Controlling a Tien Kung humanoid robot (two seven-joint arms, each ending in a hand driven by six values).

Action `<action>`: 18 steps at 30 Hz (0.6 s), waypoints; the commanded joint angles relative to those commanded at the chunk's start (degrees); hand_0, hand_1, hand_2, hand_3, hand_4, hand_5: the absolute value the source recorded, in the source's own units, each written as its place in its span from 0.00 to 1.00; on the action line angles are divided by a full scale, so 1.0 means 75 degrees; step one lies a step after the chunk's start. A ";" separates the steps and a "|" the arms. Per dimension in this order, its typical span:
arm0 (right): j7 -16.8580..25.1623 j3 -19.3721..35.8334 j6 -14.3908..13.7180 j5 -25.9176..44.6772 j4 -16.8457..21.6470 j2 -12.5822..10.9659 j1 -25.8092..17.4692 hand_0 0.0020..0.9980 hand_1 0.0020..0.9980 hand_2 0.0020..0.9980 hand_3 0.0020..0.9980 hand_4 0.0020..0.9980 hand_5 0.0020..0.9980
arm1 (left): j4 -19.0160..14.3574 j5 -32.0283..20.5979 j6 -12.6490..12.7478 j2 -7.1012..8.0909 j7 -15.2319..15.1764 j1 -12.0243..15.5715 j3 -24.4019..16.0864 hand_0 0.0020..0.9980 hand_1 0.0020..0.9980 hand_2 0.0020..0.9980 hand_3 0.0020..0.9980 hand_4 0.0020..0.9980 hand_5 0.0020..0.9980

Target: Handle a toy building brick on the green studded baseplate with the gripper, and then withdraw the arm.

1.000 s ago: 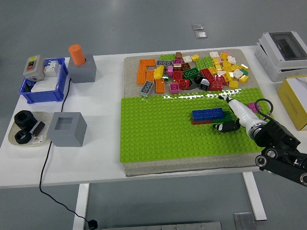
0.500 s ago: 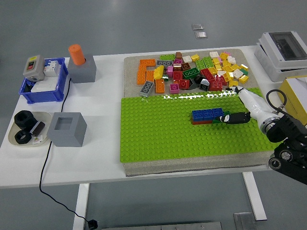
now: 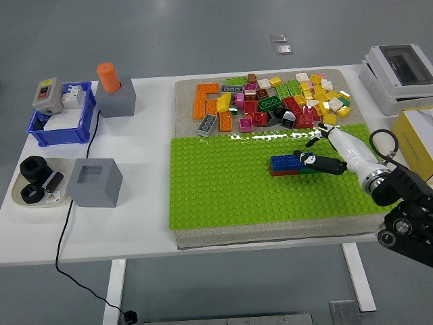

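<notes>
Right hand [image 3: 312, 160] back at blue brick row [image 3: 292, 161] mid-right on green baseplate [image 3: 223, 196], after hovering just right of it. Dark fingers hover above row's right end; grip unclear. Handling underway, withdrawal pending.

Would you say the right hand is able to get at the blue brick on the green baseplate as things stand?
Probably yes: the right hand already hovers above the blue brick's right end, and nothing on the green baseplate stands between them.

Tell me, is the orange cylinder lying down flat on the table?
No, the orange cylinder stands upright in the top of a grey block, not flat on the white table.
</notes>
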 joint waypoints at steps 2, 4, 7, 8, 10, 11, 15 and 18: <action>0.0005 -0.0053 0.0003 0.0059 -0.0081 0.0052 0.0012 1.00 1.00 1.00 0.62 0.69 0.69 | 0.0000 0.0007 0.0001 0.0000 0.0000 -0.0004 -0.0004 0.85 0.89 0.84 0.62 0.91 0.42; 0.0002 -0.0117 0.0010 0.0112 -0.0155 0.0112 0.0022 1.00 1.00 1.00 0.62 0.69 0.69 | 0.0001 0.0007 0.0001 0.0003 -0.0003 -0.0011 -0.0001 0.85 0.89 0.84 0.62 0.91 0.42; 0.0001 -0.0155 0.0015 0.0139 -0.0204 0.0167 0.0031 1.00 1.00 1.00 0.62 0.69 0.69 | 0.0000 0.0009 -0.0002 0.0005 -0.0006 -0.0015 -0.0005 0.85 0.89 0.84 0.62 0.91 0.42; 0.0004 -0.0162 0.0014 0.0148 -0.0217 0.0178 0.0034 1.00 1.00 1.00 0.62 0.68 0.69 | -0.0001 0.0011 -0.0001 0.0005 -0.0007 -0.0017 -0.0011 0.85 0.89 0.84 0.62 0.91 0.43; 0.0014 -0.0184 0.0016 0.0184 -0.0261 0.0192 0.0048 1.00 1.00 1.00 0.62 0.68 0.69 | 0.0000 0.0009 -0.0005 0.0008 -0.0013 -0.0023 -0.0011 0.85 0.89 0.84 0.62 0.91 0.43; 0.0023 -0.0208 0.0019 0.0213 -0.0291 0.0193 0.0064 1.00 1.00 1.00 0.62 0.68 0.69 | -0.0001 0.0009 -0.0006 0.0010 -0.0016 -0.0027 -0.0012 0.85 0.89 0.84 0.62 0.91 0.43; 0.0043 -0.0313 0.0040 0.0299 -0.0415 0.0201 0.0124 1.00 1.00 1.00 0.62 0.68 0.68 | -0.0001 0.0012 -0.0001 0.0019 -0.0029 -0.0049 -0.0009 0.85 0.89 0.84 0.62 0.91 0.43; 0.0045 -0.0370 0.0063 0.0338 -0.0475 0.0207 0.0147 1.00 1.00 1.00 0.62 0.68 0.68 | -0.0003 0.0011 0.0005 0.0018 -0.0037 -0.0057 -0.0010 0.85 0.89 0.84 0.62 0.91 0.43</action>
